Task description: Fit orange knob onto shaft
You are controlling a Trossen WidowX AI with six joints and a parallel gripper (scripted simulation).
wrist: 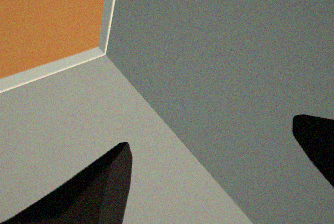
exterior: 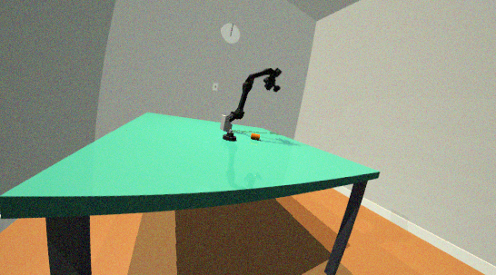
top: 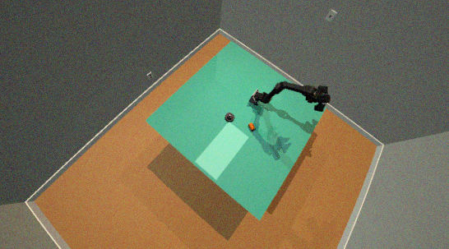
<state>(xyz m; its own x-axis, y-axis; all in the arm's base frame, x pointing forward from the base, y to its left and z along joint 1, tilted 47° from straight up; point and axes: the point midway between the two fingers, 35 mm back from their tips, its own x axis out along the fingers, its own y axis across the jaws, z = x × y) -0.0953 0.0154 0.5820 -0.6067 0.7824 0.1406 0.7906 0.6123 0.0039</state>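
Observation:
The orange knob [top: 252, 126] [exterior: 255, 136] looks to lie on its side on the green table [top: 185, 112] [exterior: 173, 169]. Its hole cannot be made out. The dark round pedestal [top: 229, 118] [exterior: 229, 138] stands a short way from it, with the small silver shaft [exterior: 230, 132] pointing up. The shaft's flat side is too small to tell. My gripper [top: 321, 99] [exterior: 272, 86] [wrist: 208, 137] is open and empty, raised high and far off to the side of the knob and pedestal. Neither knob nor pedestal shows in the wrist view.
The arm's base [top: 255, 98] [exterior: 225, 122] stands on the table behind the pedestal in the exterior view. A pale bright patch [top: 222, 150] lies on the table beside the pedestal. The wrist view shows only walls, skirting and orange floor [wrist: 39, 35] beyond the fingers.

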